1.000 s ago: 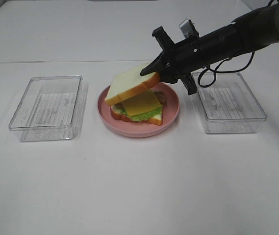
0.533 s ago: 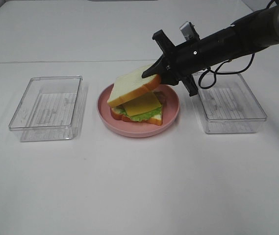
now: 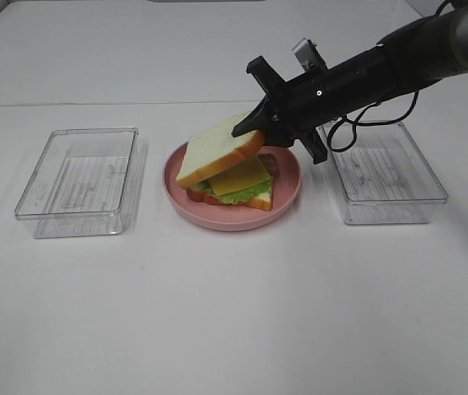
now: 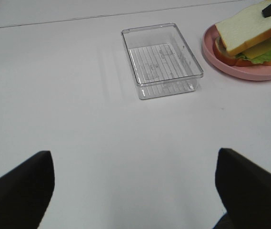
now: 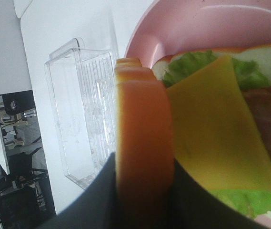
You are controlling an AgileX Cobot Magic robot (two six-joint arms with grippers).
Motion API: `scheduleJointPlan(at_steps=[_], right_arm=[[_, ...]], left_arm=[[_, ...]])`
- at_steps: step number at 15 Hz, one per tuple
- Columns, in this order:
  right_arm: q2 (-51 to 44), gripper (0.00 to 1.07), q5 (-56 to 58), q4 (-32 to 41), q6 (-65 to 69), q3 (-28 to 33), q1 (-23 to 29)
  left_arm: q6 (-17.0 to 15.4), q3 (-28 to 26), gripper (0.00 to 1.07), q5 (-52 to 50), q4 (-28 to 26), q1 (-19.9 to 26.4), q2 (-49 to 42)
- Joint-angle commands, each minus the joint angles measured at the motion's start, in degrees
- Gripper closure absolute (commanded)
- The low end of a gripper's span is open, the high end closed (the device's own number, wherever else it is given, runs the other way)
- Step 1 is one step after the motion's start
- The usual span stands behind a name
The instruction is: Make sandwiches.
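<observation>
The pink plate [image 3: 287, 197] sat just below the right gripper [image 3: 246, 129], carrying the stacked base: bottom bread, lettuce [image 3: 242, 195], yellow cheese [image 3: 239, 174]. The gripper was clenched on the top bread slice [image 3: 217, 148], pinching its crust edge and holding it tilted above the cheese. The slice looked light, soft and squashy, so an edge pinch seemed enough. The head and right wrist views showed bacon [image 5: 268, 119] beside the cheese. The left gripper [image 4: 135, 191], well apart, stood released and empty.

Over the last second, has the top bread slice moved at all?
Yes. The top bread slice, held in the right tool, has come down toward the cheese and shifted slightly left over the pink plate.
</observation>
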Motion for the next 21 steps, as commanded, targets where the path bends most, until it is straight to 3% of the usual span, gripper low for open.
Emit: scheduleJointPlan(at_steps=[1,4,6,7,9,14,21], right_arm=[[1.3,1.07,-0.6,0.0,-0.3,0.1,0.1],[1.3,1.06,-0.8,-0.2,-0.3,0.1,0.1],[1.3,0.82,-1.4,-1.0,-0.3,0.1,0.1],[1.3,0.54,-1.3,-2.5,-0.2,0.1,0.1],[1.3,0.36,-0.5,-3.7,0.1,0.1,0.1],[-0.2,0.31,1.1,-11.5,1.9,0.1,0.1],[-7.7,0.31,1.7,-34.0,10.2,0.1,0.1]], left_arm=[[0.0,0.1,0.19,-0.7,-0.2,0.1,-1.1],[0.0,0.1,0.19,-0.7,-0.2,0.1,-1.1],[0.0,0.1,0.19,-0.7,-0.2,0.1,-1.1],[0.0,0.1,0.19,-0.7,-0.2,0.1,-1.1],[0.0,0.1,0.19,-0.7,-0.2,0.1,-1.1],[0.0,0.1,0.19,-0.7,-0.2,0.1,-1.1],[0.0,0.1,0.19,-0.7,-0.2,0.1,-1.1]])
